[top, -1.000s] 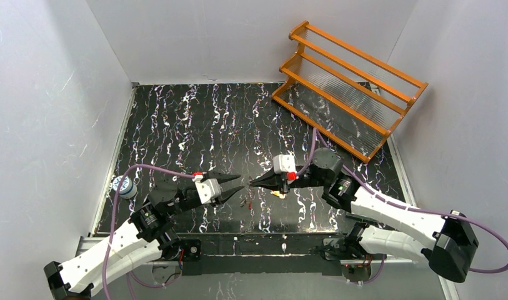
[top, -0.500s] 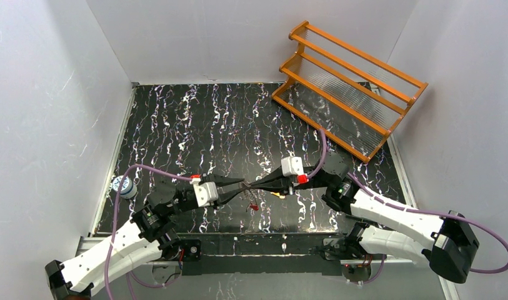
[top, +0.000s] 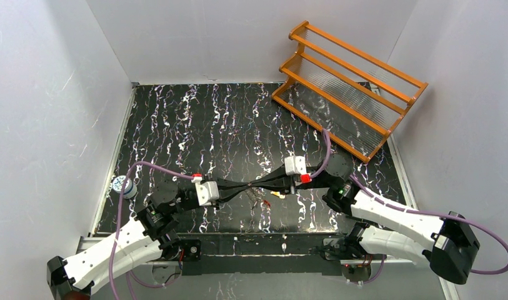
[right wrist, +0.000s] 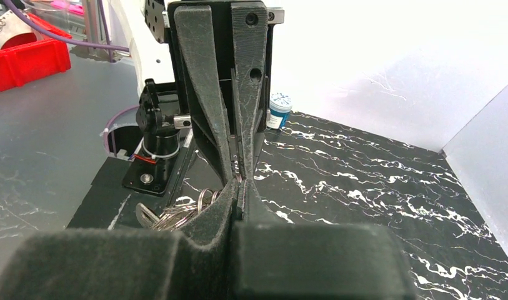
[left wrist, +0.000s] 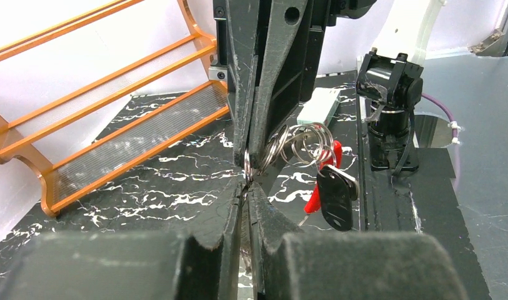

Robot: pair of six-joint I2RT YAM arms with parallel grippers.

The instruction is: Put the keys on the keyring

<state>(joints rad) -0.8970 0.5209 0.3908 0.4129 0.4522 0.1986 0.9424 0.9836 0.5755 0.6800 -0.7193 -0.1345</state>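
Observation:
My left gripper (top: 241, 187) and right gripper (top: 256, 185) meet tip to tip over the middle of the near table. In the left wrist view my left gripper (left wrist: 247, 182) is shut on a thin silver ring of the keyring (left wrist: 301, 139), and the right gripper's fingers (left wrist: 263, 94) pinch the same ring from above. A red section (left wrist: 321, 184) and the silvery key with a black head (left wrist: 336, 199) hang from the rings. In the right wrist view my right gripper (right wrist: 239, 185) is shut, with the rings (right wrist: 182, 212) beside it. The brass key (top: 277, 194) lies below the right gripper.
An orange rack (top: 348, 87) stands at the back right and shows in the left wrist view (left wrist: 107, 119). A small blue-and-white jar (top: 123, 185) sits at the table's left edge, also in the right wrist view (right wrist: 278, 110). The arm bases line the near edge.
The two grippers have moved together until their tips meet. The left gripper, open a second ago, has shut on the ring. The red part has shifted slightly right.

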